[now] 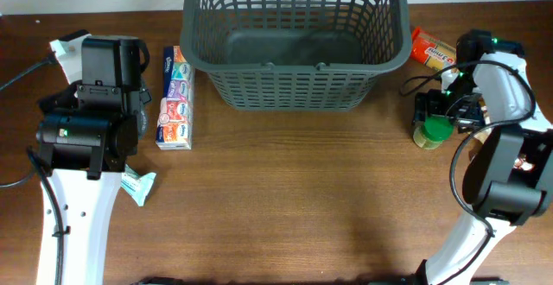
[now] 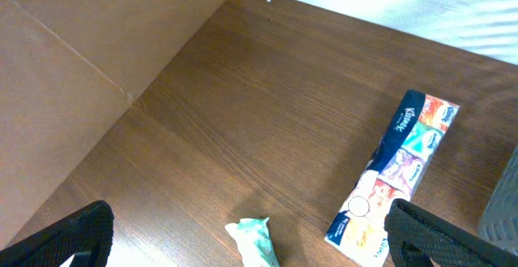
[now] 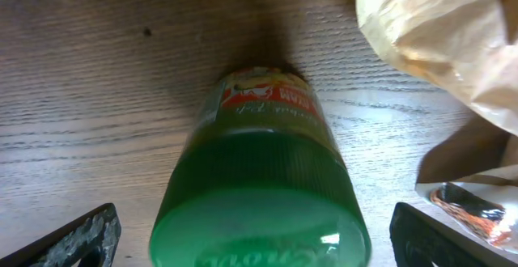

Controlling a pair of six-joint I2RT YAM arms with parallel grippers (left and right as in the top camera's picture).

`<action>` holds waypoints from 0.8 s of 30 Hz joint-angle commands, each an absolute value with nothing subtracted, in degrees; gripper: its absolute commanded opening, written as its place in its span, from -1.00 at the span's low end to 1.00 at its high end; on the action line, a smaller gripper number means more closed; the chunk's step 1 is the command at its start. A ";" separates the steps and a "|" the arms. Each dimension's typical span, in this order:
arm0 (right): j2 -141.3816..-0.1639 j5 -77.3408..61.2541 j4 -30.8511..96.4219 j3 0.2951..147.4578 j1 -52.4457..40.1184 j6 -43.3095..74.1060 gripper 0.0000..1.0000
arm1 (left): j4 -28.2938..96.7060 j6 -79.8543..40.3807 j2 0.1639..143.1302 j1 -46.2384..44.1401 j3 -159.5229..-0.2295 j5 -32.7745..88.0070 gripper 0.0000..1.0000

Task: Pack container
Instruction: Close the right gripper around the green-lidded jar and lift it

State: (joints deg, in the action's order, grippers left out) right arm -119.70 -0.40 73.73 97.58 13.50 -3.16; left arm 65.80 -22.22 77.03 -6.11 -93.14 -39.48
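Tabletop (image 1: 302, 199) of brown wood grain carried everything. Largest on it was the container (image 1: 294, 91), a dark grey plastic basket with lattice-slotted sides and a thick rim, which stood upright at the far middle edge with its solid bottom showing. The left hand (image 2: 247, 209) hung over the tabletop's left side, its black fingers spread wide and pinching nothing. The right hand (image 3: 251, 218) was spread just as wide, low over the right side. A long blue multi-pack of pocket tissues (image 1: 175, 99) lay flat just left of the container, apart from it. A clear jar (image 1: 429, 132) with a green screw lid and a red-and-white label stood right of the container, between the right hand's fingers, with a gap on either side. An orange snack packet (image 1: 432, 50) lay beyond the jar, close to the container's right wall. Smallest, a crumpled teal-and-white wrapper (image 1: 138, 186) lay beside the left arm, nearer the front edge than the tissues.
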 commanded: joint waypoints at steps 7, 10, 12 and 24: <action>-122.50 0.47 73.38 97.27 13.13 -2.74 0.98 | 65.84 -22.20 76.49 -5.85 -93.86 -40.29 0.99; -122.63 0.45 73.41 97.27 13.13 -2.72 0.98 | 65.84 -22.20 76.49 -5.85 -93.86 -40.27 0.99; -122.63 0.47 73.43 97.27 13.13 -2.72 0.98 | 65.84 -22.20 76.49 -5.85 -93.86 -40.27 0.98; -122.63 0.12 72.71 92.55 13.15 -2.50 0.98 | 65.84 -22.20 76.49 -5.85 -93.86 -40.27 0.99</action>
